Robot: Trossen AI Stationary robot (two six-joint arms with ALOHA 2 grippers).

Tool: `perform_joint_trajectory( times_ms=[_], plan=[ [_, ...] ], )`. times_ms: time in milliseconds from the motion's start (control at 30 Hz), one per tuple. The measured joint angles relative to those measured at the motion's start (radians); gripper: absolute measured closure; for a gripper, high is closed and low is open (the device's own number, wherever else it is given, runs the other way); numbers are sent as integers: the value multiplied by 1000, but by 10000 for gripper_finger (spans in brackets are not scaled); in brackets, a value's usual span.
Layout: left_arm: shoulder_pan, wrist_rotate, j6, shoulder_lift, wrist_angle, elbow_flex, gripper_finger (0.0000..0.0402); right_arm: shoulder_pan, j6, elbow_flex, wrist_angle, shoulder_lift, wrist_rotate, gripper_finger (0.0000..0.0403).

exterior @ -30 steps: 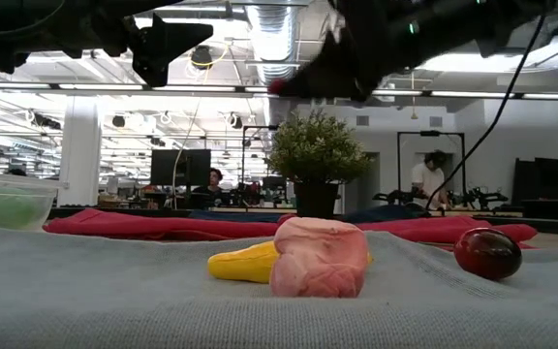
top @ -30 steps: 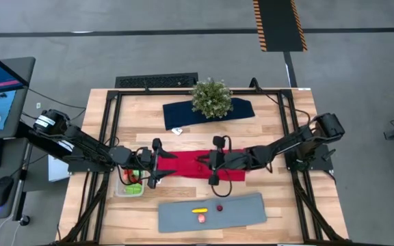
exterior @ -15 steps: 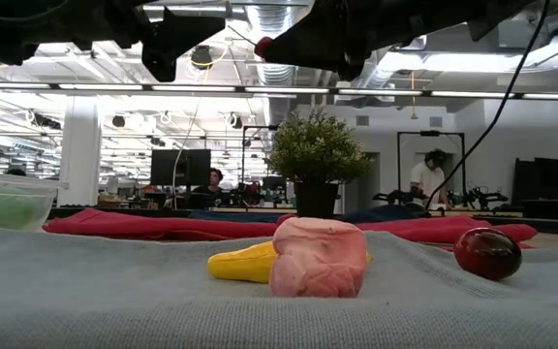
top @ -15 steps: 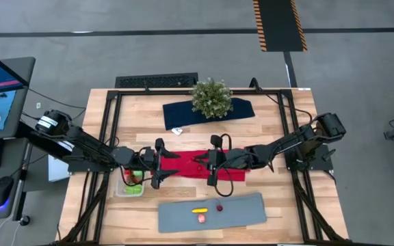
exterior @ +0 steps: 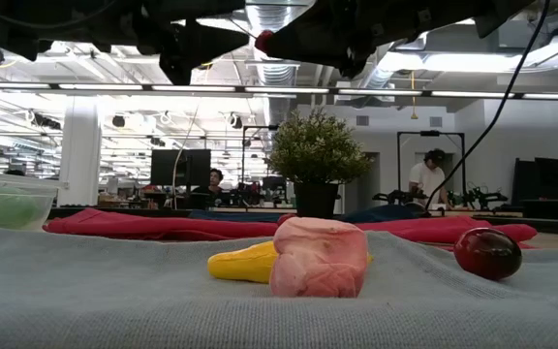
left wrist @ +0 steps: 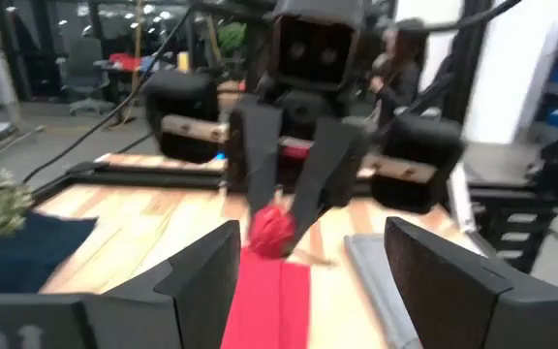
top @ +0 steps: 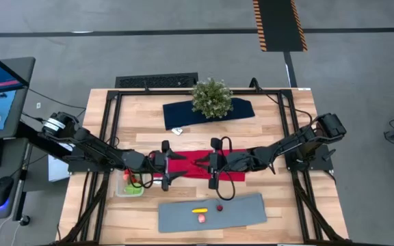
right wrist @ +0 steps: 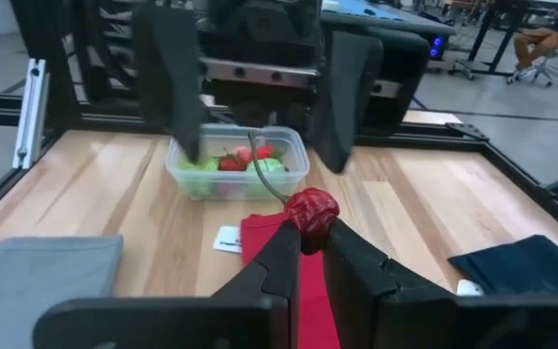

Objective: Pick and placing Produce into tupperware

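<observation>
The clear tupperware (right wrist: 240,160) stands at the table's left (top: 130,184) with green and red produce inside. My right gripper (right wrist: 303,242) hangs over the red cloth (top: 197,164), shut on a small red piece of produce (right wrist: 310,208). My left gripper (left wrist: 313,267) faces it from the left, open and holding nothing; its fingers (right wrist: 177,78) stand just short of the red piece. A yellow piece (exterior: 240,264), a pink piece (exterior: 318,257) and a dark red round piece (exterior: 487,252) lie on the grey mat (top: 245,208). My right gripper pinches the red piece (left wrist: 272,231) between its two fingers, at their free ends. The fingers come nearly level from the table's right, tipped slightly down. The piece is lifted clear above the red cloth, high over the table (exterior: 262,44).
A potted plant (top: 211,98) stands on a dark blue cloth (top: 241,109) at the far middle. A black frame (top: 108,137) runs along the table's sides. People sit in the room beyond the table.
My left gripper has moved toward the table's right, closing on my right gripper, and has stayed open. My right gripper has risen a little with the red piece still in its fingers.
</observation>
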Motion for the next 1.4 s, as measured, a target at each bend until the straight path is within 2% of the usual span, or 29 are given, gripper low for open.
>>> perform_joint_trajectory(
  times_ms=[400,767,933,1200,1400],
  plan=[
    [0,-11,-21,0,-55,3,227,12,-8,0,1,0,28,340],
    [0,-32,-39,0,-58,3,258,12,-8,0,0,0,29,340],
    [0,-27,-37,0,-58,3,297,12,-8,0,0,0,29,340],
    [0,87,6,0,-49,10,391,12,-8,0,0,0,26,340],
    [-1,156,25,-1,-53,16,401,12,-7,0,0,0,26,340]
  ],
)
